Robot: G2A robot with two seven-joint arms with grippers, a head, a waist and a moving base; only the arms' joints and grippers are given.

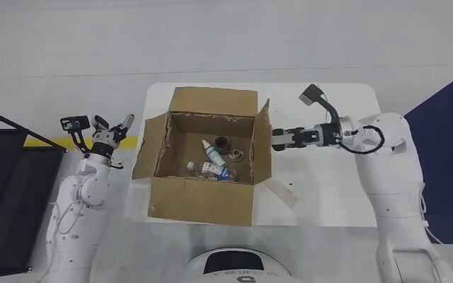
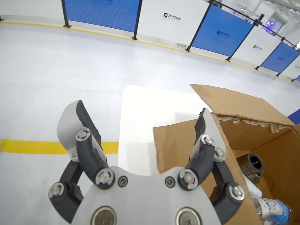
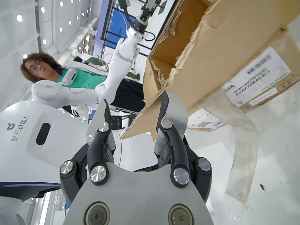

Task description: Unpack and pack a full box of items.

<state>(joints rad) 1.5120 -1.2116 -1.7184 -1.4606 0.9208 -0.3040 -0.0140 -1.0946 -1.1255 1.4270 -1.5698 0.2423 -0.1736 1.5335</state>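
Observation:
An open cardboard box (image 1: 202, 201) stands on the left half of the table. Inside lie a white bottle (image 1: 211, 152), a black cylinder (image 1: 222, 144), a small metal part (image 1: 236, 155) and a clear bottle with a blue label (image 1: 210, 170). My right gripper (image 1: 274, 139) is open at the box's right flap (image 1: 262, 145). In the right wrist view the flap's torn corner (image 3: 145, 127) sits between the fingers of that gripper (image 3: 136, 101). My left gripper (image 1: 113, 126) hangs open and empty off the table's left edge, beside the left flap (image 2: 178, 146). The left wrist view catches the cylinder (image 2: 254, 162).
The white table (image 1: 325, 191) has bare surface right of the box. A loose strip of tape (image 1: 287, 189) trails from the box's right side onto it. A dark panel (image 1: 21, 198) stands on the floor at far left.

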